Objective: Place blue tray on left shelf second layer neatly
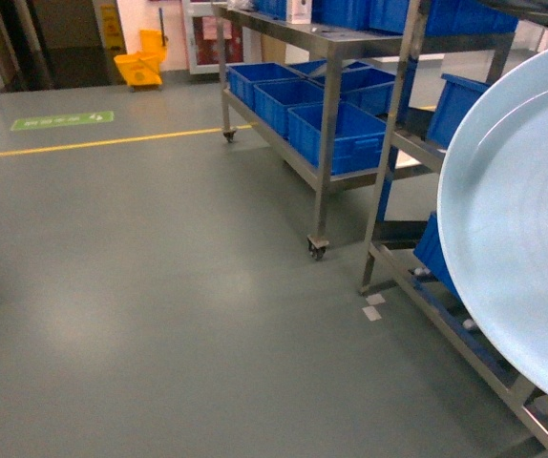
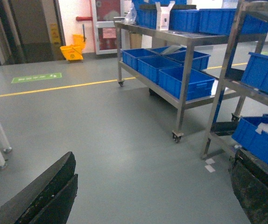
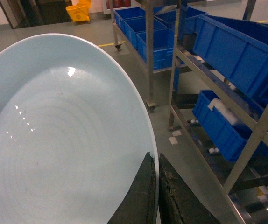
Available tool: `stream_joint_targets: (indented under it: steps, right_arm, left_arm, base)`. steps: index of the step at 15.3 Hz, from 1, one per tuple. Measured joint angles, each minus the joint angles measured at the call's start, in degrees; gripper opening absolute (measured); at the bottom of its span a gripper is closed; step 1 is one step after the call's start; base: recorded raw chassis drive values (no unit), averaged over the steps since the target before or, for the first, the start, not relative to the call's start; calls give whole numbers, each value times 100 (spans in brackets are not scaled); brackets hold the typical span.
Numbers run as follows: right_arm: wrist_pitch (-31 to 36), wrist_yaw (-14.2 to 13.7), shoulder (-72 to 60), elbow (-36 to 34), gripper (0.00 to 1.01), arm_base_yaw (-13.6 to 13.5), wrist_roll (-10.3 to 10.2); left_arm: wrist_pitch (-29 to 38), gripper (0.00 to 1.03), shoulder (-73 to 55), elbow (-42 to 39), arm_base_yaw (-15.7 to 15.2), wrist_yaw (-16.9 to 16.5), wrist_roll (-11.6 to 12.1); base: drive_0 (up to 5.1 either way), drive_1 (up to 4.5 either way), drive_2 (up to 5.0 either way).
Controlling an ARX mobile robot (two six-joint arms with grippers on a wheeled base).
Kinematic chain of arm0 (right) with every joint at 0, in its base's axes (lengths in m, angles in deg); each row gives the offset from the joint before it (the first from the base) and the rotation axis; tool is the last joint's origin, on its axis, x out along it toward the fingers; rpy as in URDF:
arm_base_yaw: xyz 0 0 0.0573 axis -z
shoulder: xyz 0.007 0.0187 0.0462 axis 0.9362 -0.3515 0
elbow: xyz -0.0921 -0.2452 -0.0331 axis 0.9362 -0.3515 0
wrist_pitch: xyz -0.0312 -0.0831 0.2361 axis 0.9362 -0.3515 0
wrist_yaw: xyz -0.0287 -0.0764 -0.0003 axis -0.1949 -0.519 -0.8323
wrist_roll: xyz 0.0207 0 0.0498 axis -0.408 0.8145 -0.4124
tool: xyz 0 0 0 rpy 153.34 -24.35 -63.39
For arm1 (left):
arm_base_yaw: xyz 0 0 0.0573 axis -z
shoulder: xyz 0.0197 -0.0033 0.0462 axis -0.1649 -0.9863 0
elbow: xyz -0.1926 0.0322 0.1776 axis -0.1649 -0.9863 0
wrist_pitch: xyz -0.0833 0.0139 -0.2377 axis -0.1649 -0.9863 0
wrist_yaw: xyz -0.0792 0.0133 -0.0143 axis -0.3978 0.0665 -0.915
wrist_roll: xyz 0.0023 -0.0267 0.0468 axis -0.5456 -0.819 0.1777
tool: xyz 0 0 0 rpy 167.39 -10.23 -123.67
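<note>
While the blue tray (image 3: pixel 54 140) is pinched by the right end effector (image 3: pixel 156 186), the left shelf (image 1: pixel 322 124) is ahead-right.
The left end effector (image 2: pixel 152 186) is spread wide, carrying nothing.

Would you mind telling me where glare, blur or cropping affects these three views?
Head view: the blue tray sits close to the lens, soft-edged and cut off at the right, and pale ceiling-light reflections lie on the grey floor. Right wrist view: small bright glints dot the tray, pinched at its rim by the right gripper. Left wrist view: the left gripper fingers are dark and underexposed.
</note>
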Motion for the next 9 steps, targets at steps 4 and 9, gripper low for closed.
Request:
stream_joint_targets:
  steps: [4,9]
  right_arm:
    - [0,-2,0,0,2,0,0]
    - [0,0,0,0,2,0,0]
  left_arm:
    - [0,98,0,0,0,0,0]
    - [0,98,0,0,0,0,0]
  base:
    - [-157,-157,-157]
    - [-165,-165,-165]
